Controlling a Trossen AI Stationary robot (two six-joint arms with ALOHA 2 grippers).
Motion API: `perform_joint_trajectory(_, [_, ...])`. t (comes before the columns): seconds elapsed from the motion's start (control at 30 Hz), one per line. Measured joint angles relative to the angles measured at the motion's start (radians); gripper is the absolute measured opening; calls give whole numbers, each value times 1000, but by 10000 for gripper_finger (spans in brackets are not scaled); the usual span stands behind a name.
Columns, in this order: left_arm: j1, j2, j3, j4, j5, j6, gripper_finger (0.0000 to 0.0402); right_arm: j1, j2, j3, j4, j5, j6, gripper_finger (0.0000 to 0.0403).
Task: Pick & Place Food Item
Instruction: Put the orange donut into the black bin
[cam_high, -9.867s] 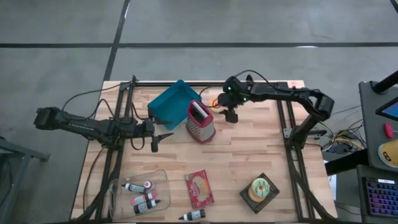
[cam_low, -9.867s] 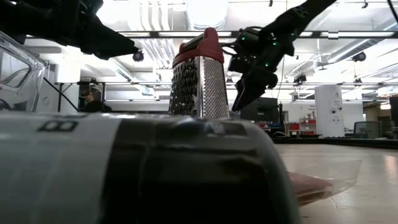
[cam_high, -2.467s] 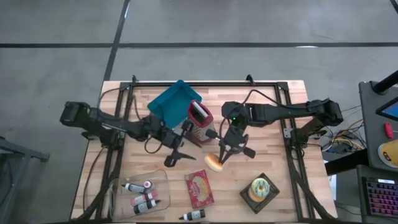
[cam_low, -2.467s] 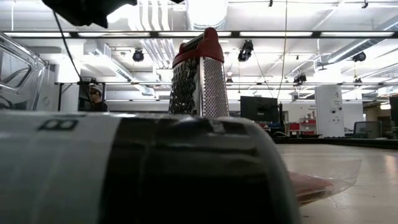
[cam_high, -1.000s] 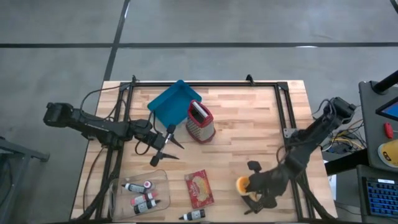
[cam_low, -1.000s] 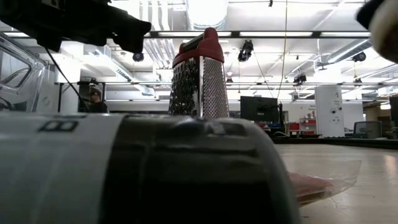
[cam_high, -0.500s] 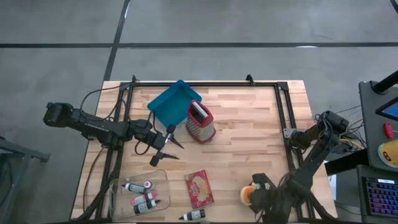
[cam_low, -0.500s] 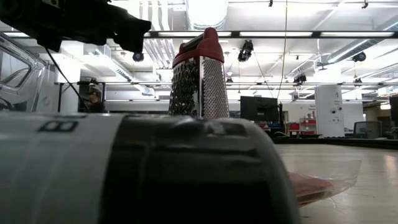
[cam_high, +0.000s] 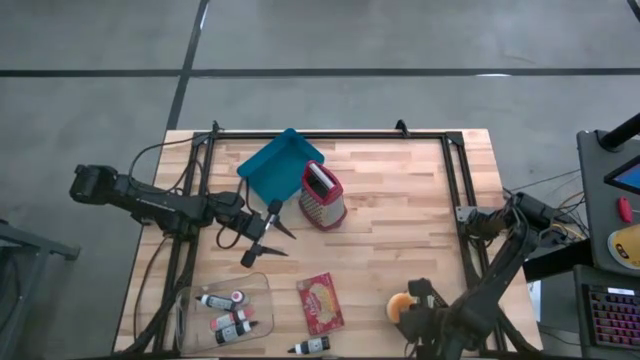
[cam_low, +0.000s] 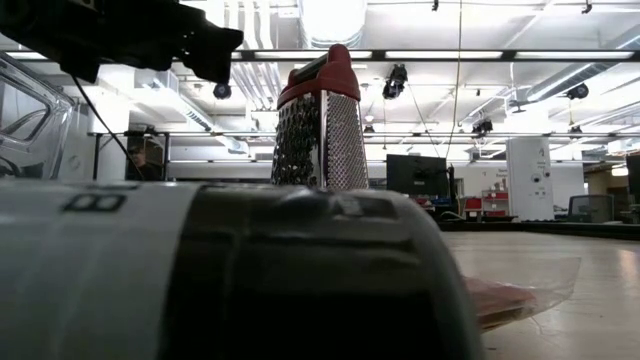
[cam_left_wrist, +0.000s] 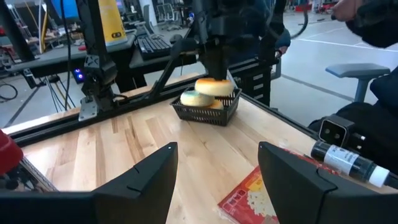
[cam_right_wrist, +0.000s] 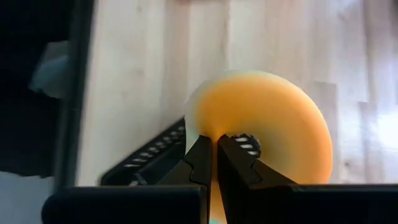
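- Workshop room with ceiling strip lights behind; wooden bench carries a blue tray, a red grater, a clear bin of bottles, a red packet and a black basket at the corner nearest the right arm
- Progress, my read: pick is done and the carry is done; the bun sits at the basket, so only the release and the retreat look left
- Right tool is pressed together, tips pinching the edge of the bun; from its own wrist view the orange bun fills the space just ahead of the tips, with the basket's black wall showing beside and under it
- Left wrist view shows the bun on top of another round food item already in the basket, the right arm coming down onto it from above; whether the bun's weight rests fully on that item or hangs from the tool, I cannot tell
- High view: bun shows just beside the right tool at the bench's near right corner; basket mostly hidden under the arm
- Left tool spread and empty, waiting above the bench just beside the grater and blue tray, well apart from the basket
- Risk, as a guess: bun is perched high on the other item; could roll off the basket once let go
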Motion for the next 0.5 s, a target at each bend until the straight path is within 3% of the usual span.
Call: perform_joint_trajectory(0.5, [-1,-30,0,26,0,-28,227,23,21,-37,-120,29,58,8])
